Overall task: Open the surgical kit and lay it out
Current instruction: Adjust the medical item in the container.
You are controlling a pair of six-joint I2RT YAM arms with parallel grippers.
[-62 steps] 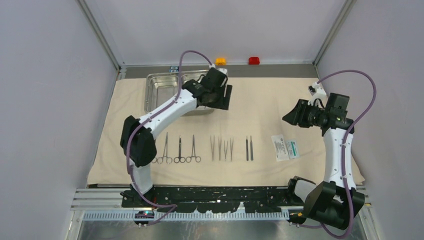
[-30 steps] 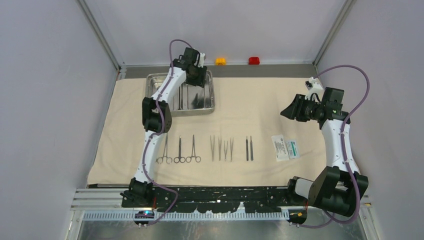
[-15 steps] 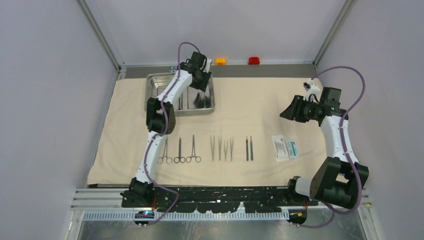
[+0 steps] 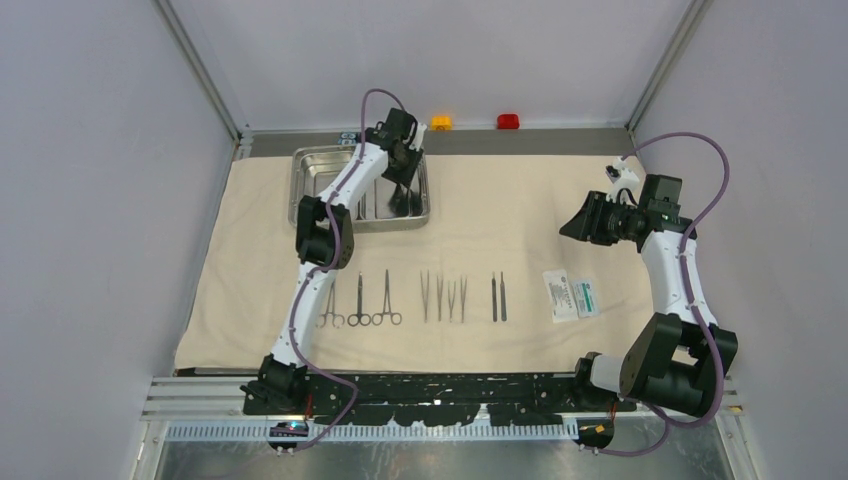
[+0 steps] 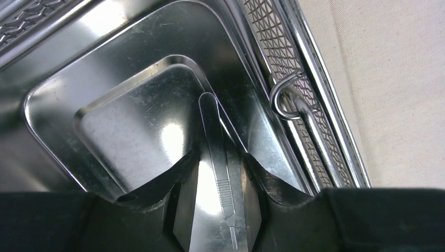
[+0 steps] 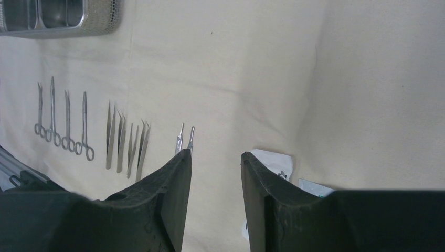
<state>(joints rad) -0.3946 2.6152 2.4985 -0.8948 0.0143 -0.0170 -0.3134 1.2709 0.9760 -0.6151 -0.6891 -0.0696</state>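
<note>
**Left fingers (image 5: pixel 162 189) straddle a slim handle in the tray (image 5: pixel 105 79)**

They stand apart either side of the thin steel handle (image 5: pixel 218 173) — not yet pinching. It lies flat in the tray's right compartment: light, stiff, slick on polished metal, likely to skate. Best pinched across its ribbed mid-section. Right fingers (image 6: pixel 168 194) hang open, empty, over the cloth (image 6: pixel 236 79).

From above, the left arm (image 4: pixel 352 178) covered part of the steel tray (image 4: pixel 316 172). In the left wrist view, whether the left claw (image 5: pixel 216 156) touched the thin straight tool (image 5: pixel 210 121) between its fingers could not be told. The right claw (image 6: pixel 215 156) hid part of the packet (image 6: pixel 273 159).
</note>
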